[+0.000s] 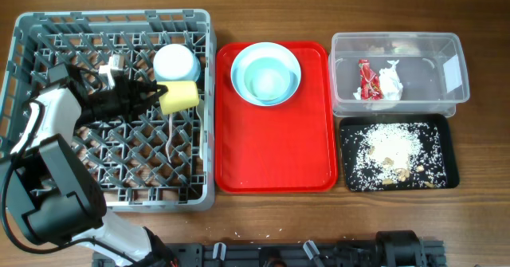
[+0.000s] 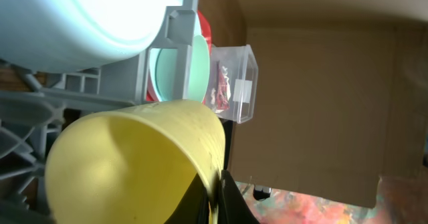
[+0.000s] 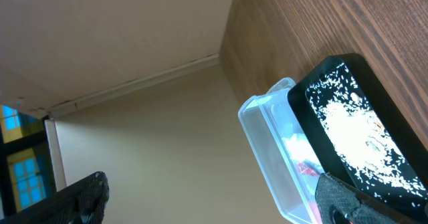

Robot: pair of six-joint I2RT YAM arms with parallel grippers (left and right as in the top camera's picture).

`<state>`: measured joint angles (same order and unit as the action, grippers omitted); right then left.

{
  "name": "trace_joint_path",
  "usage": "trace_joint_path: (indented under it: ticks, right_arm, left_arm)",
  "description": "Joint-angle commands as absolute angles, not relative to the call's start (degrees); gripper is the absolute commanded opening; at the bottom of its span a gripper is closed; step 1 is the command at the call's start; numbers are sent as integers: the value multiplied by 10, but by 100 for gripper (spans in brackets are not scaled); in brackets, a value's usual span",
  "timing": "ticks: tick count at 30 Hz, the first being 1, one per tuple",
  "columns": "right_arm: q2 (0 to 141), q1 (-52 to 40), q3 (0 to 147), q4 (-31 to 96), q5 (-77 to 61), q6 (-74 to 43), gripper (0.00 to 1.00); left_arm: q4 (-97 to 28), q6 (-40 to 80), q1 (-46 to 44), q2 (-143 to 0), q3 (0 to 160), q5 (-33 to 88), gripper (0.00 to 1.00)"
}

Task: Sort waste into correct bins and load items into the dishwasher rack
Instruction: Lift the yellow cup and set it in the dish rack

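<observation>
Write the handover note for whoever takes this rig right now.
Left end effector: shut on cup, low over rack beside bowl, not yet released.
Right end effector: open, empty.
Done: bowl in rack; napkin and wrapper in tub; scraps in black tray.
Left: set cup down, move plate from red tray to rack.

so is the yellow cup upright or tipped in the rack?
Tipped: the yellow cup lies on its side over the rack, its mouth facing the left pincer, which pinches its rim.
</observation>
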<state>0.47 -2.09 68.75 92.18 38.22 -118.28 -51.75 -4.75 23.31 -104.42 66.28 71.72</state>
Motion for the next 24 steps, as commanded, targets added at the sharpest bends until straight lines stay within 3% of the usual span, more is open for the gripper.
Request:
trace_joint_path:
  ticks: [1, 2, 5, 8, 14, 17, 21, 24]
  right_arm:
    - [8, -20, 689, 921, 390, -1187, 100]
    - [8, -20, 689, 921, 390, -1187, 100]
    - [8, -20, 689, 921, 390, -1187, 100]
    - [8, -20, 689, 921, 390, -1187, 100]
    - [8, -20, 689, 921, 390, -1187, 100]
    - [8, -20, 689, 921, 390, -1187, 100]
    - [8, -20, 689, 921, 390, -1187, 100]
    - [8, -20, 689, 921, 390, -1187, 100]
  left_arm:
    - [-521, 10, 234, -1048, 659, 559, 4]
    - [-523, 37, 234, -1048, 659, 507, 4]
    - [-529, 84, 243, -1047, 660, 453, 24]
    - [-559, 84, 253, -1046, 660, 436, 38]
    - [-595, 97, 270, -998, 660, 361, 52]
    - [-614, 97, 273, -962, 660, 357, 100]
    - [-635, 99, 273, -916, 660, 356, 100]
    - [-620, 149, 273, -857, 660, 263, 100]
